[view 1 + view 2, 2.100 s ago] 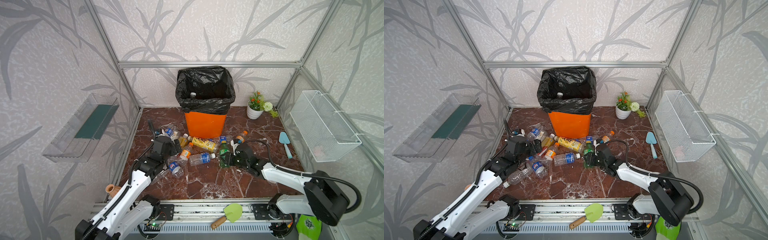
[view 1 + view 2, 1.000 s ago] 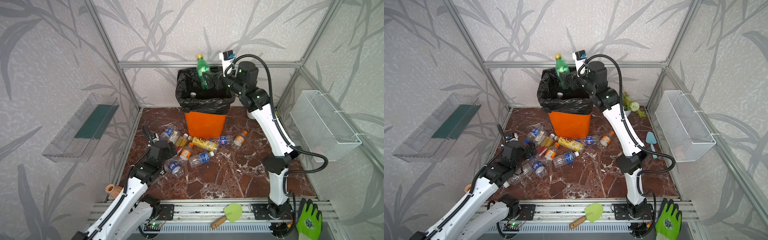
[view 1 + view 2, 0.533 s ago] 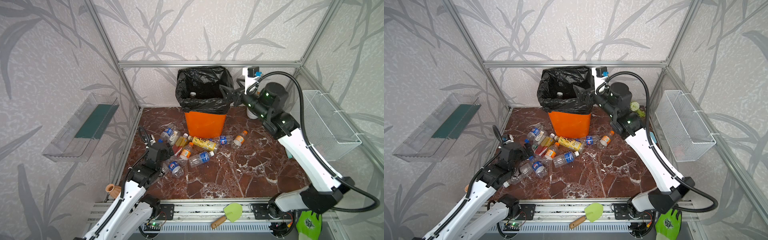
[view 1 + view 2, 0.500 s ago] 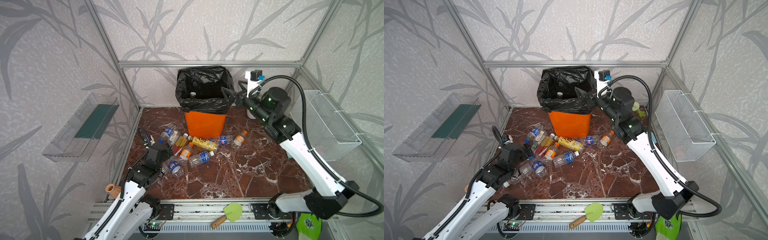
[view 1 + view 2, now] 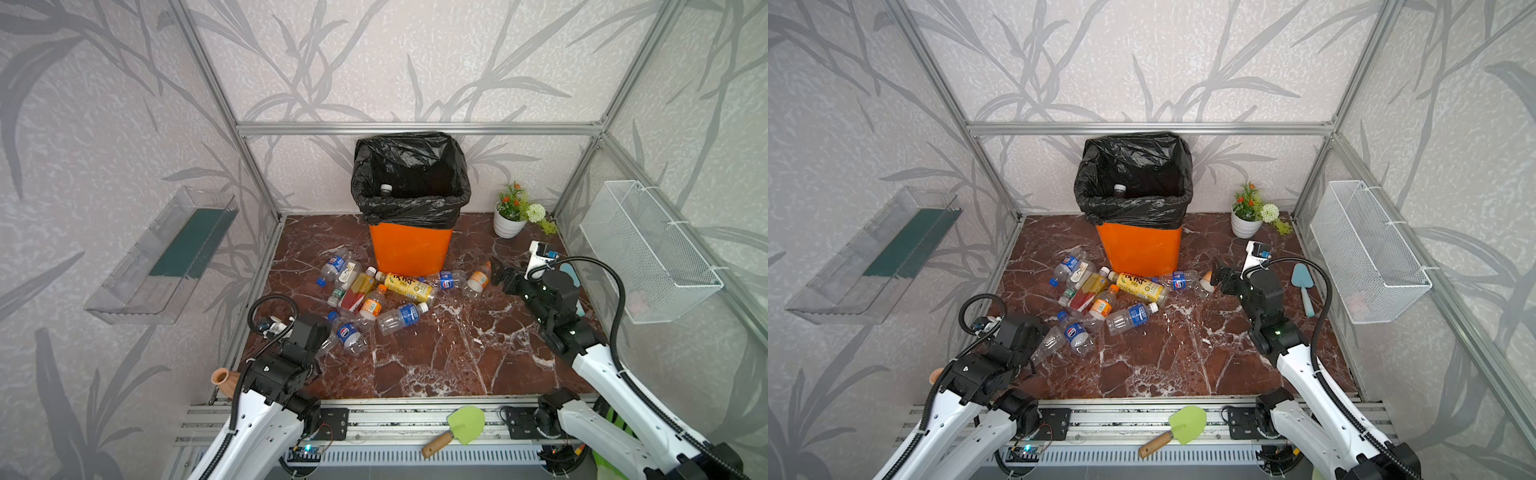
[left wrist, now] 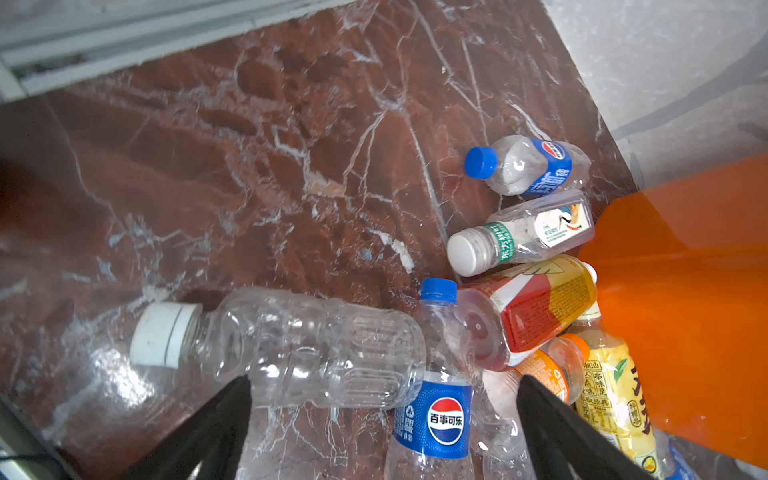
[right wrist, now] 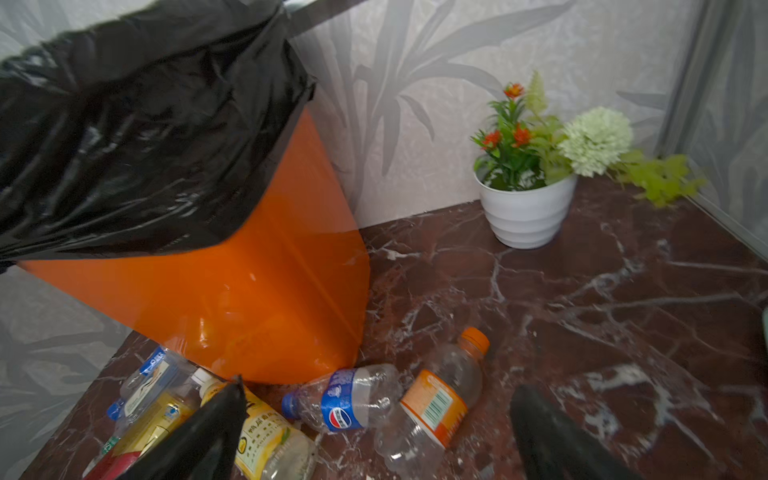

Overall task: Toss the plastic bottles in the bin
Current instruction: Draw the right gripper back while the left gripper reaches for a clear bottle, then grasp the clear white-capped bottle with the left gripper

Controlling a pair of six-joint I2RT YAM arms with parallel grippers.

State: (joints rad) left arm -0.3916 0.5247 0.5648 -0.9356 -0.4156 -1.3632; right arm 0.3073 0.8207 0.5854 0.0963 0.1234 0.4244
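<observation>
The right gripper (image 7: 380, 386) had dropped from the bin (image 5: 409, 249) at the floor's (image 5: 436, 353) back edge toward the bottles (image 5: 374, 299) heaped before it, spread and empty like the left gripper (image 6: 384, 380); probably light, slick and crushable, they suited mid-body pinches.

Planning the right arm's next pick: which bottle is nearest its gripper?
The orange-capped bottle lying rightmost, just ahead of the right gripper; the rest lie farther left.

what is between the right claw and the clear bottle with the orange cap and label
Nothing visible. The open right claw faces the clear plastic bottle with the orange cap and label, lying on the marble floor; a crushed blue-labelled clear bottle lies right beside it.
</observation>
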